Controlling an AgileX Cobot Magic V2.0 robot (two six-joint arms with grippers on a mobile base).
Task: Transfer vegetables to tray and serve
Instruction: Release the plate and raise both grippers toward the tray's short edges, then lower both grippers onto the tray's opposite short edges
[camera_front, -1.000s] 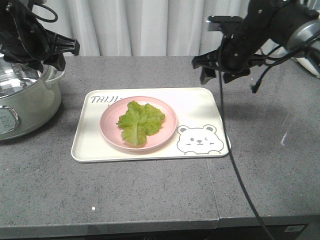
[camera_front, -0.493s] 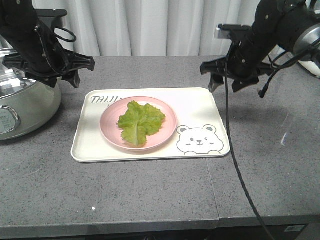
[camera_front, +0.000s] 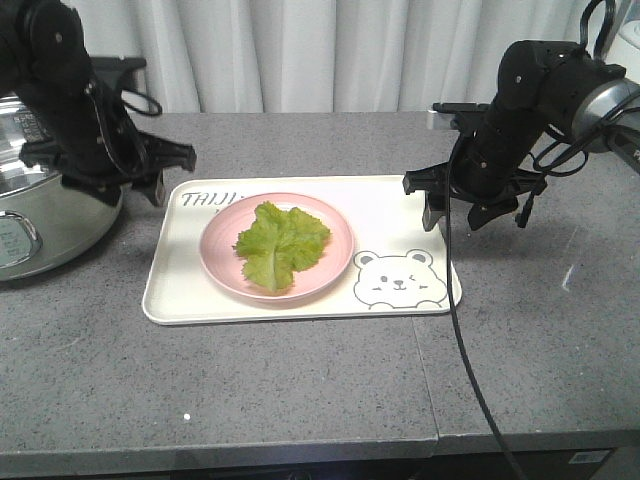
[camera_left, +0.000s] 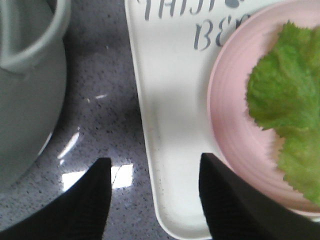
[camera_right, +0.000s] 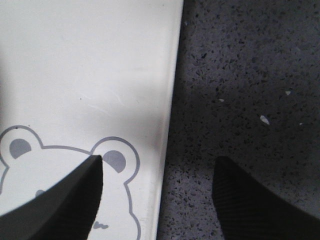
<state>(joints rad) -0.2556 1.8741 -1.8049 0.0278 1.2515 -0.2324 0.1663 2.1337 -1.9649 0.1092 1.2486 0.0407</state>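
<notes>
From where I stand, the lettuce leaf (camera_front: 280, 243) lies flat on the pink plate (camera_front: 222, 262), left of the picture's centre. The plate sits on the cream tray (camera_front: 180, 290), which lies flat on the grey worktop (camera_front: 300, 390). So the first half of the job looks done: the vegetables are on the tray. The serving half appears not to have begun.

The left end effector (camera_left: 152, 166) is in the left part of the front view, between the pale green pot (camera_front: 50, 220) and the tray. Its fingers are spread wide with nothing between them but the tray's left rim. In its wrist view one finger hangs over bare worktop and the other over the tray floor, close to the plate. The right end effector (camera_right: 157, 162) mirrors it at the right of the picture. It too is wide open and holds nothing. One of its fingers is over the bear drawing and the other over the speckled worktop, with the tray's right rim running up between them.

I'd guess both arms are lining up to take the tray by its two short edges. The fingers aren't yet low enough to catch the rim, and they don't touch it at all.

What seems to be left is closing on both rims, lifting the tray level so that plate and leaf don't slide, and carrying it to wherever it is served.
</notes>
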